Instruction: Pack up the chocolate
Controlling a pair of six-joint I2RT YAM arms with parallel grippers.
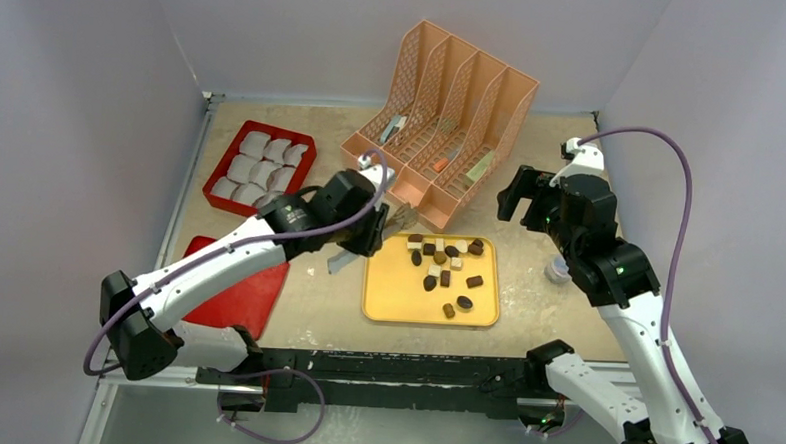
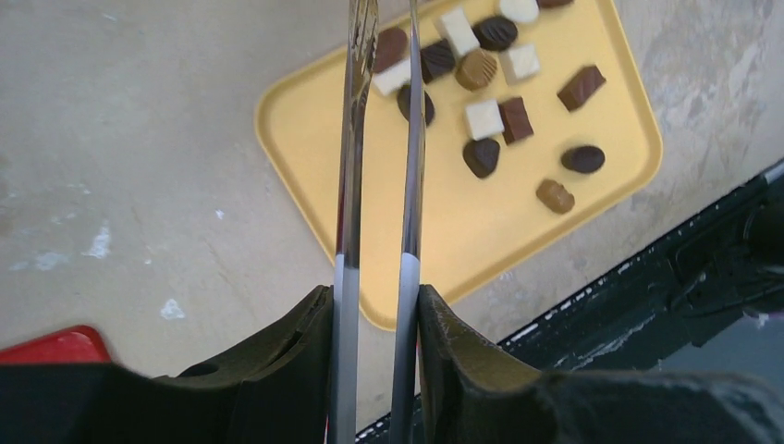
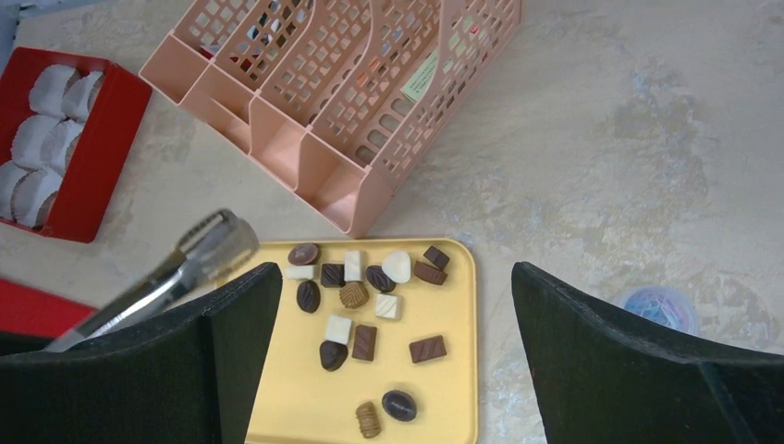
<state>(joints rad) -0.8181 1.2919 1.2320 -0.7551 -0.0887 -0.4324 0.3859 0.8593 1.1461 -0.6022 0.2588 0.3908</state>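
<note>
Steel tongs [image 2: 411,185] clamped in left claw [image 2: 374,305], tips cropped in wrist view, right claw [image 3: 393,277] apart

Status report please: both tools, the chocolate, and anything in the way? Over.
Left tool shut on tongs, tips over tray corner. Right tool open, empty. Chocolate loose on yellow tray. Nothing blocking seen.

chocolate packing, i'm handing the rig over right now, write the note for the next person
Left claw: shut on the tongs, tips by the yellow tray corner.
Right claw: open, empty, raised beside the tray.
Chocolate: all pieces loose on the tray.
Done: none packed; the white liners in the red box look empty.
To do: move every piece.
</note>
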